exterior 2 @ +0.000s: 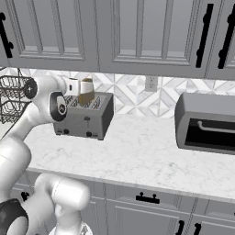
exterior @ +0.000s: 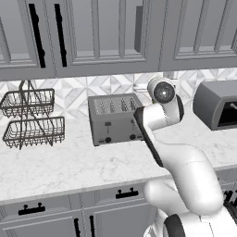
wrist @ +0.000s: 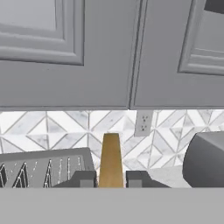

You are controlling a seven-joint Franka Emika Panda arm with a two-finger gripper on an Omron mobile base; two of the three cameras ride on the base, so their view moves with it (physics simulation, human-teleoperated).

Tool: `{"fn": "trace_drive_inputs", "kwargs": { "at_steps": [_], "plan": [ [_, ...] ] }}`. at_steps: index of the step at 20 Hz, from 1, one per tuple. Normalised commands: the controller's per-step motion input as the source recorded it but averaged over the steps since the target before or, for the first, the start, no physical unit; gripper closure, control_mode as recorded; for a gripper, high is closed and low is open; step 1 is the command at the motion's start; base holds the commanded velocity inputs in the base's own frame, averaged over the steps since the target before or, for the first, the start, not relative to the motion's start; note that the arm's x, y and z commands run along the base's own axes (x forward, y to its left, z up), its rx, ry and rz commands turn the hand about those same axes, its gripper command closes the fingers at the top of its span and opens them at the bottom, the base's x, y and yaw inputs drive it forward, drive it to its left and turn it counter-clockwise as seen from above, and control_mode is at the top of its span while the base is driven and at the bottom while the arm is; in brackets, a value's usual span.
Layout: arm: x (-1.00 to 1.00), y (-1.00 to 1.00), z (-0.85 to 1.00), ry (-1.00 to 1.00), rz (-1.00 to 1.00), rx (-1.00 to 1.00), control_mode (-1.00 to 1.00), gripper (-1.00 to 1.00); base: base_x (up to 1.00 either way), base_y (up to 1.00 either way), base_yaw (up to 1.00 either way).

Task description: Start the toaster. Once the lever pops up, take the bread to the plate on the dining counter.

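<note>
Now bread [wrist: 110, 159] upright, edge-on, pinched between fingers [wrist: 85, 178].

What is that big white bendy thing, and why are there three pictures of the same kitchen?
The white bendy thing is a robot arm. Two cameras ride behind it, one on its left and one on its right, so you see the same marble kitchen counter from two sides. The third camera sits on the arm's hand and looks along its tool, the pinching part with two small dark fingers.

On the counter stand a boxy grey metal toaster, a bigger dark-grey box-shaped oven and a wire basket rack.

The tool is shut on a small tan-brown slice of bread, holding it upright to the right of the toaster.
</note>
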Motion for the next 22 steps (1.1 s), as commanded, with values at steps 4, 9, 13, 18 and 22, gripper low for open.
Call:
{"fn": "trace_drive_inputs", "kwargs": {
  "at_steps": [4, 9, 13, 18, 22],
  "plan": [
    [-1.00, -0.28, 0.27, -0.05, -0.09, 0.06, -1.00, 1.00, 0.00, 0.00, 0.00],
    [-0.78, -0.18, 0.00, -0.02, -0.05, 0.00, -1.00, 1.00, 0.00, 0.00, 0.00],
    [-0.25, 0.00, 0.00, 0.00, -0.02, 0.00, -1.00, 1.00, 0.00, 0.00, 0.00],
    [0.00, 0.00, 0.00, 0.01, 0.00, 0.00, -1.00, 1.00, 0.00, 0.00, 0.00],
    [0.00, 0.00, 0.00, 0.00, 0.00, 0.00, -1.00, 1.00, 0.00, 0.00, 0.00]
  ]
}}
